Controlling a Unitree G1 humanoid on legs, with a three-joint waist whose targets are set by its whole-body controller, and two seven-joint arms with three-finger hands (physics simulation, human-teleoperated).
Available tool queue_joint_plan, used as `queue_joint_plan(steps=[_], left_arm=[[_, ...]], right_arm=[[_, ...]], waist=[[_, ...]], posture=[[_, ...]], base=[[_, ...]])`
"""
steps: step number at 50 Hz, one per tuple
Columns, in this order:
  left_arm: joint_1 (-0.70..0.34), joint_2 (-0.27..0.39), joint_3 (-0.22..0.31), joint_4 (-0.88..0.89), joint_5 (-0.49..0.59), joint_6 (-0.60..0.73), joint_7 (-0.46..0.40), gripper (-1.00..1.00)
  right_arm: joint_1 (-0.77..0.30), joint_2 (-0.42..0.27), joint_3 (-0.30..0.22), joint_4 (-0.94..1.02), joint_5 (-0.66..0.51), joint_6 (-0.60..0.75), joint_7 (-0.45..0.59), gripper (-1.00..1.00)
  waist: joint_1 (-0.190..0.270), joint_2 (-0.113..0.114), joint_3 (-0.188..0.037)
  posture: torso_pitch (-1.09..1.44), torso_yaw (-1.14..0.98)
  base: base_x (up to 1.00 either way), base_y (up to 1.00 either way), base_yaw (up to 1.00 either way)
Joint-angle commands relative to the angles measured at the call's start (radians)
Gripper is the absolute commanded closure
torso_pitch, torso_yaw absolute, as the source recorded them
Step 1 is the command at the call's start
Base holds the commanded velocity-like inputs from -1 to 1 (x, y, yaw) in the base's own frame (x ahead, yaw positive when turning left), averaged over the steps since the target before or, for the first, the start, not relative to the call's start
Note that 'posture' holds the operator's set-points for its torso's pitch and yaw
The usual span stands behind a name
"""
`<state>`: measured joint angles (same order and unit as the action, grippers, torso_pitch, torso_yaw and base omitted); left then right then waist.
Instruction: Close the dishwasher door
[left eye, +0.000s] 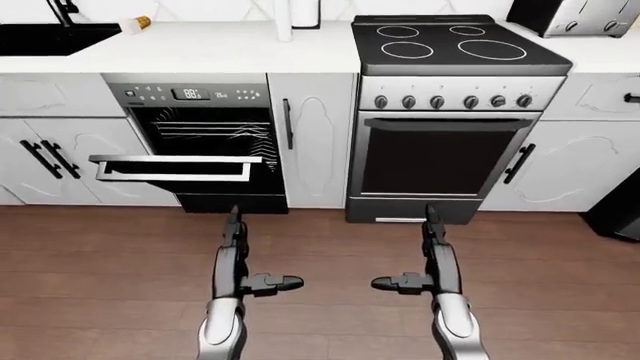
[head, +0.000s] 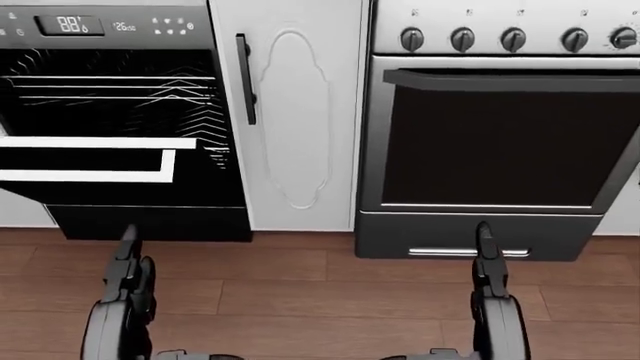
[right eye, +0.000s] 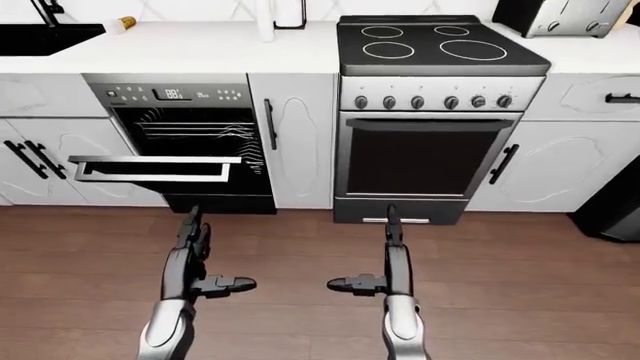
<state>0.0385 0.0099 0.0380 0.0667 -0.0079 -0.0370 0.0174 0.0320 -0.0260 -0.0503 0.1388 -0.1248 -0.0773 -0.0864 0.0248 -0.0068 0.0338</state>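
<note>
The dishwasher (left eye: 195, 94) sits under the white counter, left of the stove, with a lit control panel on top. Its door (left eye: 175, 169) hangs partly open, the white handle bar sticking out toward me, and the wire racks (left eye: 210, 131) show inside. My left hand (left eye: 235, 229) is open, fingers pointing up, below the door and apart from it. My right hand (left eye: 432, 225) is open too, in front of the oven's bottom drawer. Both hands are empty.
A black-topped stove with oven (left eye: 440, 150) stands right of a narrow white cabinet (left eye: 315, 142). White cabinets (left eye: 50, 157) flank the dishwasher on the left. A sink (left eye: 50, 37) is at top left, a toaster (left eye: 580, 15) at top right. Wooden floor (left eye: 330, 247) lies below.
</note>
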Motion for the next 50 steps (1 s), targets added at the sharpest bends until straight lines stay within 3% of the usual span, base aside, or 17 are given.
queue_joint_plan(steps=[1, 9, 13, 17, 20, 21, 24, 30, 33, 35, 36, 37, 40, 45, 47, 49, 50], left_arm=[[-0.020, 0.001, -0.005, -0.044, -0.001, -0.030, -0.002, -1.00], [-0.012, -0.001, -0.006, -0.060, -0.001, -0.025, -0.003, -1.00], [-0.013, -0.001, -0.007, -0.054, 0.000, -0.027, -0.002, -1.00], [-0.011, -0.002, -0.010, -0.055, 0.002, -0.029, -0.002, -1.00], [-0.010, -0.002, -0.011, -0.056, 0.003, -0.029, -0.002, -1.00], [-0.011, -0.002, -0.011, -0.051, 0.003, -0.033, -0.003, -1.00], [-0.012, -0.003, -0.011, -0.048, 0.004, -0.035, -0.002, -1.00], [-0.011, -0.003, -0.013, -0.047, 0.005, -0.036, -0.002, -1.00], [-0.011, -0.004, -0.016, -0.035, 0.008, -0.046, -0.001, -1.00], [-0.010, -0.005, -0.019, -0.034, 0.010, -0.047, -0.002, -1.00], [-0.010, -0.005, -0.019, -0.036, 0.010, -0.046, -0.002, -1.00], [-0.011, -0.005, -0.018, -0.034, 0.010, -0.046, -0.001, -1.00], [-0.011, -0.005, -0.019, -0.031, 0.012, -0.050, 0.000, -1.00], [-0.010, -0.006, -0.020, -0.033, 0.010, -0.049, 0.000, -1.00], [-0.009, -0.006, -0.020, -0.034, 0.010, -0.049, 0.000, -1.00], [-0.011, -0.006, -0.021, -0.030, 0.012, -0.051, 0.002, -1.00], [-0.011, -0.006, -0.021, -0.030, 0.012, -0.051, 0.002, -1.00]], right_arm=[[-0.020, -0.003, -0.003, -0.036, -0.002, -0.027, -0.009, -1.00], [-0.015, -0.003, -0.004, -0.043, 0.000, -0.024, -0.007, -1.00], [-0.017, -0.003, -0.004, -0.036, 0.002, -0.029, -0.007, -1.00], [-0.016, -0.004, -0.005, -0.035, 0.005, -0.030, -0.004, -1.00], [-0.017, -0.003, -0.004, -0.033, 0.005, -0.030, -0.004, -1.00], [-0.019, -0.003, -0.003, -0.026, 0.004, -0.034, -0.005, -1.00], [-0.020, -0.003, -0.003, -0.023, 0.005, -0.034, -0.004, -1.00], [-0.020, -0.004, -0.005, -0.019, 0.008, -0.036, -0.003, -1.00], [-0.024, -0.004, -0.004, -0.006, 0.007, -0.043, -0.003, -1.00], [-0.025, -0.005, -0.004, -0.002, 0.008, -0.044, -0.002, -1.00], [-0.024, -0.005, -0.004, -0.006, 0.009, -0.041, -0.001, -1.00], [-0.025, -0.006, -0.005, -0.002, 0.010, -0.043, -0.001, -1.00], [-0.027, -0.005, -0.006, 0.007, 0.011, -0.046, -0.003, -1.00], [-0.023, -0.004, -0.003, 0.000, 0.009, -0.042, -0.002, -1.00], [-0.021, -0.003, -0.001, -0.008, 0.008, -0.037, -0.002, -1.00], [-0.021, -0.003, 0.000, -0.012, 0.008, -0.033, -0.002, -1.00], [-0.021, -0.003, 0.000, -0.011, 0.008, -0.034, -0.002, -1.00]], waist=[[-0.001, -0.002, -0.014], [-0.007, 0.035, -0.013], [0.001, 0.032, -0.015], [0.007, -0.010, -0.006], [-0.002, -0.086, -0.005], [-0.018, -0.040, -0.006], [-0.012, -0.057, -0.006], [-0.017, 0.001, 0.000], [-0.020, 0.053, -0.004], [-0.011, 0.124, -0.031], [-0.002, 0.069, -0.012], [-0.003, 0.081, -0.020], [0.009, 0.052, -0.027], [-0.001, -0.003, -0.005], [-0.005, -0.035, -0.002], [-0.013, -0.099, -0.022], [-0.023, -0.060, -0.015]], posture=[[0.00, 0.00], [0.00, 0.00], [0.00, 0.00], [0.00, 0.00], [0.00, 0.00], [0.00, 0.00], [0.00, 0.00], [0.00, 0.00], [0.00, 0.00], [0.00, 0.00], [0.00, 0.00], [0.00, 0.00], [0.00, 0.00], [0.00, 0.00], [0.00, 0.00], [0.00, 0.00], [0.00, 0.00]], base=[[0.00, 0.00, 0.25], [0.00, 0.00, 0.33], [0.00, 0.00, 0.45], [0.00, 0.00, 0.60], [0.00, 0.00, 0.60], [0.00, 0.00, 0.59], [0.00, 0.00, 0.60], [0.00, 0.00, 0.60], [0.00, 0.00, 0.60], [0.00, 0.00, 0.59], [0.00, 0.00, 0.60], [0.00, 0.00, 0.59], [0.00, 0.00, 0.59], [0.00, 0.00, 0.60], [0.00, 0.00, 0.60], [0.00, 0.00, 0.60], [0.00, 0.00, 0.60]])
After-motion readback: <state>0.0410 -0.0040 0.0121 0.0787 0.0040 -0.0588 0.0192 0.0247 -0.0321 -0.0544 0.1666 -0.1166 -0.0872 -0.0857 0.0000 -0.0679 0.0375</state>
